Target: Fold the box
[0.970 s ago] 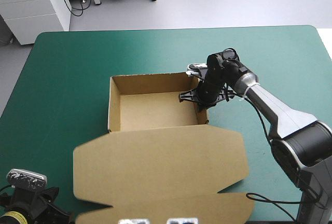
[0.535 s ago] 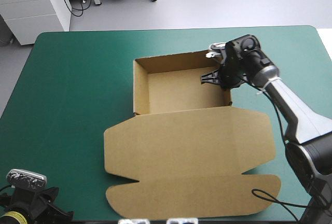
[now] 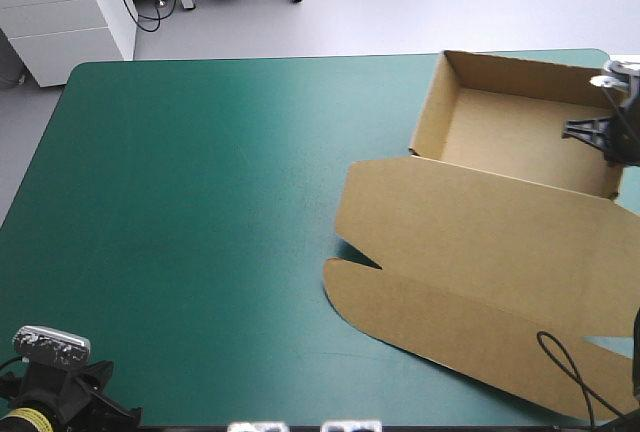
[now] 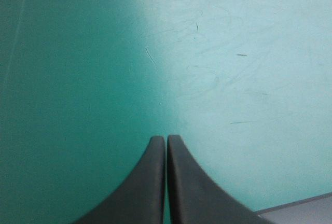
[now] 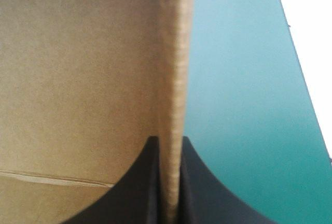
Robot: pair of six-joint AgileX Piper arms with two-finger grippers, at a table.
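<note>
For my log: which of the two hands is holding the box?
The right hand: it is shut on a wall of the box. The left hand is shut on nothing, over the teal-green cover.

The right end effector [image 3: 608, 134] sits at the high view's right edge, its arm cut off; the box [image 3: 470, 232] runs past that edge too. The left end effector [image 4: 166, 140] shows there only partly. In the right wrist view the box wall is blurred.
</note>
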